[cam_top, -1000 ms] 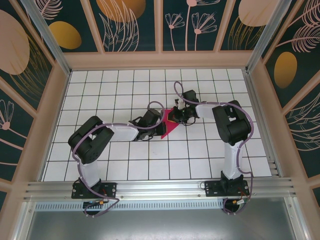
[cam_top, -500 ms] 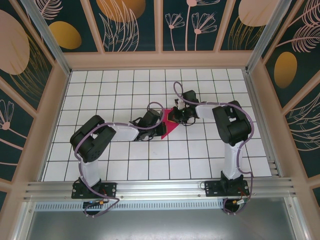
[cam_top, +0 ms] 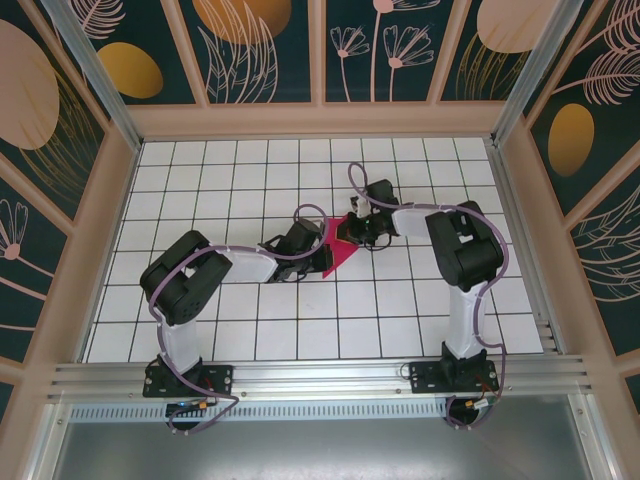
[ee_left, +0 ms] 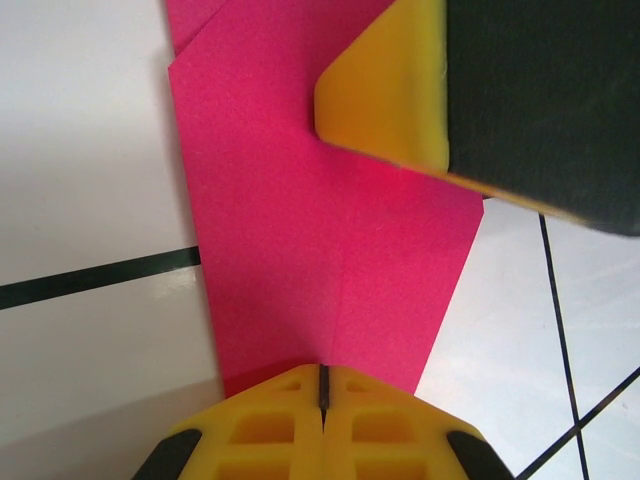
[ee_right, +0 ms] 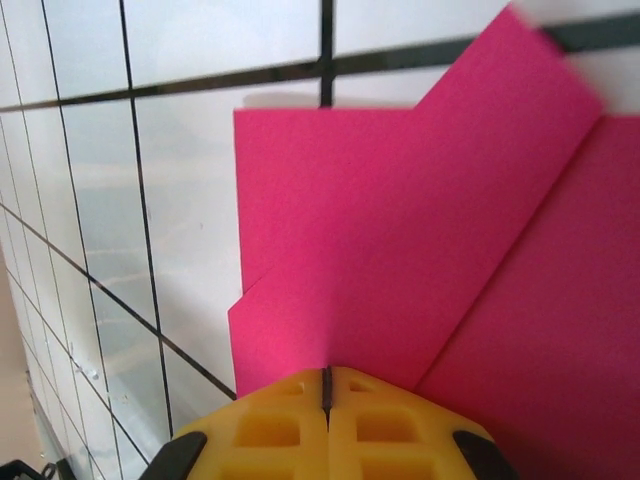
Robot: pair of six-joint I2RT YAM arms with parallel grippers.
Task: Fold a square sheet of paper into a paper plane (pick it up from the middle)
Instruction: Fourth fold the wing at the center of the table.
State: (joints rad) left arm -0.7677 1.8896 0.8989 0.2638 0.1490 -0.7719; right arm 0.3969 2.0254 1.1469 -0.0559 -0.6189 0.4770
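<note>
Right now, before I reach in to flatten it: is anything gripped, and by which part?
Apparently the folded magenta paper: left gripper and right gripper each shut on an edge, at a crease.

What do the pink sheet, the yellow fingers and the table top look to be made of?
The sheet looks like thin paper, matte with a fine grain, and it holds sharp creases. The fingers are probably moulded plastic, matte yellow with cut-out pockets. The table top is hard and glossy, perhaps laminate or tile: white with black grid lines, showing soft reflections.
</note>
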